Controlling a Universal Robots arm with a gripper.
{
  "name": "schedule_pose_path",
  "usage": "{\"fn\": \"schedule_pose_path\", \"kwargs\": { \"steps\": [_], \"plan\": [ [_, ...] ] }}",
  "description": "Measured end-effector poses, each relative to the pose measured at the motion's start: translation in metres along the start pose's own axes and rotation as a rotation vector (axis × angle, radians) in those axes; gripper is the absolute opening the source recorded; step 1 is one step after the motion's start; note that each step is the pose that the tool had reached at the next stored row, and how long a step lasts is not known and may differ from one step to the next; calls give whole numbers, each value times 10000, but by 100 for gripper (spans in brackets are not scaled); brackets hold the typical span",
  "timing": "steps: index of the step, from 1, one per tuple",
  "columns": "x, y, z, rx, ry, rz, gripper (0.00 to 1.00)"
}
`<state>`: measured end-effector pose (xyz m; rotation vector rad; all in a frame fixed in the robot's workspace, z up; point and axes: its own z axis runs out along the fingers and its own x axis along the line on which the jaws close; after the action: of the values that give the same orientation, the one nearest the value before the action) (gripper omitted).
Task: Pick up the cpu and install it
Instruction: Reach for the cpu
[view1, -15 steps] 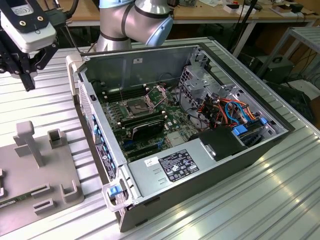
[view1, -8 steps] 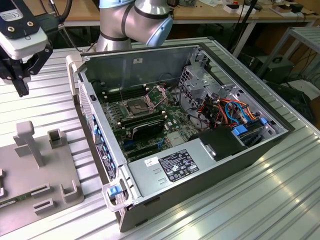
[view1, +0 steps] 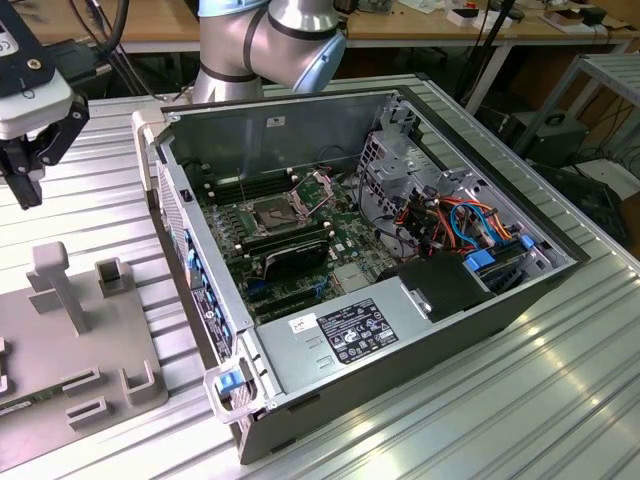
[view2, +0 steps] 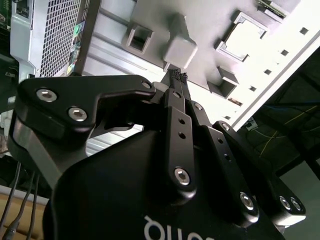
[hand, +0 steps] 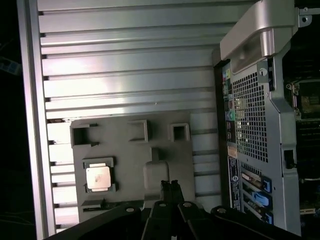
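1. Hovering with the gripper (hand: 170, 184) over the grey fixture plate (hand: 125, 165), on the ribbed metal table (view1: 500, 400), to the exterior view's left of the open computer case (view1: 400, 250).
2. Holds the fingertips (view2: 175, 92) clenched together in both wrist views, with nothing grasped between them.
3. Finds the cpu (hand: 98, 177) in the first wrist view lying flat, silver-grey top up, in a square pocket of that plate.
4. Puts the fingertips near the cpu yet apart from it, closest to a raised grey block (hand: 156, 174) of the plate.
5. Shows the dark socket (view1: 278, 212) on the green board inside the case, well apart from the gripper, and the labelled power supply (view1: 350, 330) along the case's near wall.
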<state>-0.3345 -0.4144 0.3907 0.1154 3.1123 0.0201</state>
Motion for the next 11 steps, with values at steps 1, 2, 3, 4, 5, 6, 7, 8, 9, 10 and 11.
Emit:
{"fn": "schedule_pose_path", "kwargs": {
  "steps": [1,2,3,4,5,6,7,8,9,10,11],
  "plan": [
    [32,-7,3,0,0,-1,11],
    [82,-12,7,0,0,-1,11],
    [124,-15,11,0,0,0,11],
    [147,-17,13,0,-1,0,11],
    [147,-17,13,-1,0,-2,11],
    [148,-17,13,0,0,-2,11],
    [152,-17,13,0,1,0,11],
    [156,-17,13,0,1,0,11],
    [157,-18,13,0,0,0,11],
    [157,-18,13,0,0,0,11],
    [158,-18,13,0,0,-1,11]
  ]
}}
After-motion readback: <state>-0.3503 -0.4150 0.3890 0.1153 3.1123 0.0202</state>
